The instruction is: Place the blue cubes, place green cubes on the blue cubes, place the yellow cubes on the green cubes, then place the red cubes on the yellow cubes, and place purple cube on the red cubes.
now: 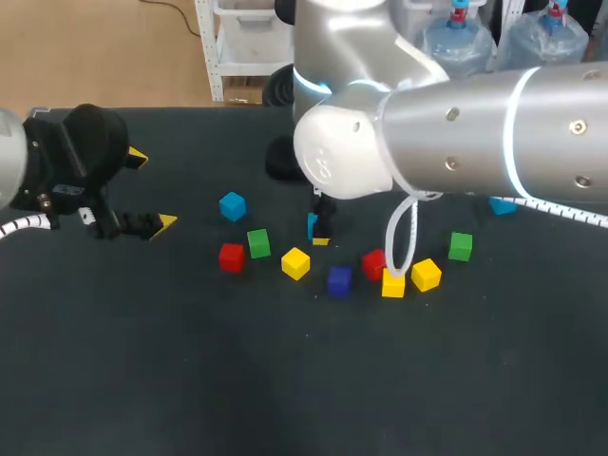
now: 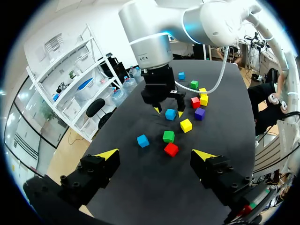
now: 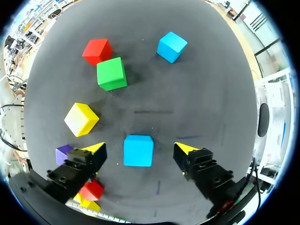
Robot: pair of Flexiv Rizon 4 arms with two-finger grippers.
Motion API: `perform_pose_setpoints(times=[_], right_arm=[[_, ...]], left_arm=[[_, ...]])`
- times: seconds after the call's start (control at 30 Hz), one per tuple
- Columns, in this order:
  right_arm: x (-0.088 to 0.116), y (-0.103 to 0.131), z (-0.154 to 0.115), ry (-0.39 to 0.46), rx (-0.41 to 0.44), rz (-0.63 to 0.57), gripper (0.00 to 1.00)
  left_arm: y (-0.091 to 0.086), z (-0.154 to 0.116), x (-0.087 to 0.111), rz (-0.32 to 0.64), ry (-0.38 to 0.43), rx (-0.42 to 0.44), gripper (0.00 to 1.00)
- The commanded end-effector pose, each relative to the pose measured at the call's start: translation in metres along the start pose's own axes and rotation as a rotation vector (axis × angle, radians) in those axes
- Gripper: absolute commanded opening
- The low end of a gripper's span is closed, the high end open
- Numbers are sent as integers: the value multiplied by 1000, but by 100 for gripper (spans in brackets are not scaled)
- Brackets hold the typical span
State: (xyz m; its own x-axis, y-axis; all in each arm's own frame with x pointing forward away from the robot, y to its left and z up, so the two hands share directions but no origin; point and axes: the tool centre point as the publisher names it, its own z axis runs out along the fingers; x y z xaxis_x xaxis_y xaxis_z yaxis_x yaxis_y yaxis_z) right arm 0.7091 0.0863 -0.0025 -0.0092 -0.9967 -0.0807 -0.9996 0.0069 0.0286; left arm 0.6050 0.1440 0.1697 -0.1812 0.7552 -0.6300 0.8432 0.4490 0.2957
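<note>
The dark table point(image 1: 285, 380) takes up nearly everything, and the thick silver right arm point(image 1: 475, 123) leans in over its far side, covering most of a blue cube at the back point(image 1: 502, 205). Its white cable point(image 1: 404, 233) loops down in front of a red cube point(image 1: 373, 263) and a yellow cube point(image 1: 393, 283), which sit touching. The right gripper point(image 3: 140, 149) is down at the table with its fingers spread on either side of the middle blue cube point(image 3: 138, 154), with a gap showing on both sides. Off to the left, well apart from the cubes, the left gripper point(image 1: 152, 190) hangs wide open, holding nothing. The other cubes lie scattered and unstacked. A lone blue cube point(image 1: 232, 205) is nearest the left gripper. A green cube point(image 1: 258, 243) sits just beside a second red cube point(image 1: 231, 256). A second yellow cube point(image 1: 295, 263) and the purple cube point(image 1: 339, 280) lie near the right gripper. A third yellow cube point(image 1: 426, 275) and a second green cube point(image 1: 461, 246) are further right.
</note>
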Motion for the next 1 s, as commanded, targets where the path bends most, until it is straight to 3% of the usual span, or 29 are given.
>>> perform_pose_setpoints(times=[0.03,0.37,0.8,1.0], right_arm=[[7,1,-9,-8,-5,-19,100],[46,5,-35,-12,-6,-90,100],[120,5,-62,-30,30,-131,100],[163,1,-67,-37,53,-180,100]], left_arm=[[1,0,0,1,0,2,100],[1,0,0,1,0,2,100],[1,0,0,1,0,2,100],[1,0,0,1,0,2,100]])
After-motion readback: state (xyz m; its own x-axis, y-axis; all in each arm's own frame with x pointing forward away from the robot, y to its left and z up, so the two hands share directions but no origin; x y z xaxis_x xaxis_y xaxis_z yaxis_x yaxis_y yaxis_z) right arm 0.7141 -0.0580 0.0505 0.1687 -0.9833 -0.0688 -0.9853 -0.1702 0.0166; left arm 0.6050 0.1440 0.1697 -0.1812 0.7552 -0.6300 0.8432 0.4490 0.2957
